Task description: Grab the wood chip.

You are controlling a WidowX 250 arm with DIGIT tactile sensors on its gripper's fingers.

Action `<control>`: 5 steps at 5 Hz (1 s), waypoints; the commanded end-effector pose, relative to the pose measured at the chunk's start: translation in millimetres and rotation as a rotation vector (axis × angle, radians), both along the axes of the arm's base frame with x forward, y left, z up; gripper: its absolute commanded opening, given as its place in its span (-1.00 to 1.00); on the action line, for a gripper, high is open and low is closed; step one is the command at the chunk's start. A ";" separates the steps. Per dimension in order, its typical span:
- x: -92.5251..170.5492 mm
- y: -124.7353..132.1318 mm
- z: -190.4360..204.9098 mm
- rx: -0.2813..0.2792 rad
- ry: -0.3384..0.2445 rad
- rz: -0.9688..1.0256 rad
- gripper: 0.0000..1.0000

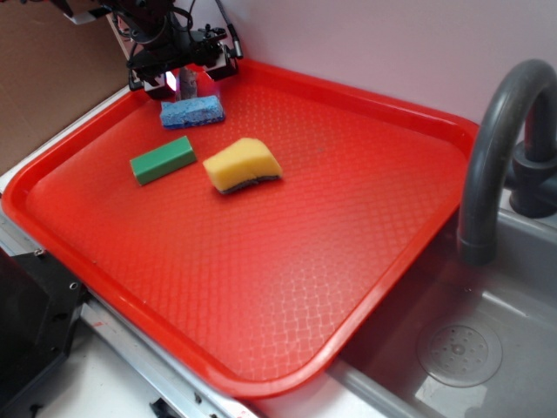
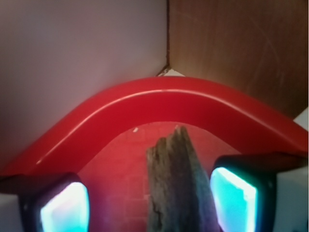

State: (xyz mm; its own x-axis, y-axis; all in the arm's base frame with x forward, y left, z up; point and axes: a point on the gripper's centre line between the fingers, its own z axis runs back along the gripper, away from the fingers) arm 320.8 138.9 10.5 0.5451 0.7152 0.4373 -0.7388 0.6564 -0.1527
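The wood chip [image 2: 177,183] is a rough brown-grey sliver with a pointed end. It lies on the red tray [image 2: 145,96] near its far corner. In the wrist view it sits between my fingers, close to the right fingertip [image 2: 234,198], with a clear gap to the left fingertip [image 2: 63,210]. My gripper [image 2: 149,205] is open and straddles the chip. In the exterior view the gripper [image 1: 180,80] is low over the tray's back left corner, with the chip [image 1: 188,85] a dark sliver between its fingers.
A blue sponge [image 1: 192,111] lies just in front of the gripper. A green block [image 1: 163,160] and a yellow sponge [image 1: 243,165] lie nearer the tray's middle. The tray rim [image 1: 348,87] and the wall are close behind. A grey tap [image 1: 496,148] and a sink stand at the right.
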 end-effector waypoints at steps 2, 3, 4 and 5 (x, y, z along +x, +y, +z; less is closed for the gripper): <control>-12.3 -4.1 -22.1 -0.052 0.069 0.031 -1.00; -11.3 -5.0 -23.9 -0.048 0.075 0.034 -1.00; -13.9 -7.3 -13.9 -0.053 0.064 0.038 -1.00; -20.7 -13.1 21.5 -0.051 0.041 0.062 -1.00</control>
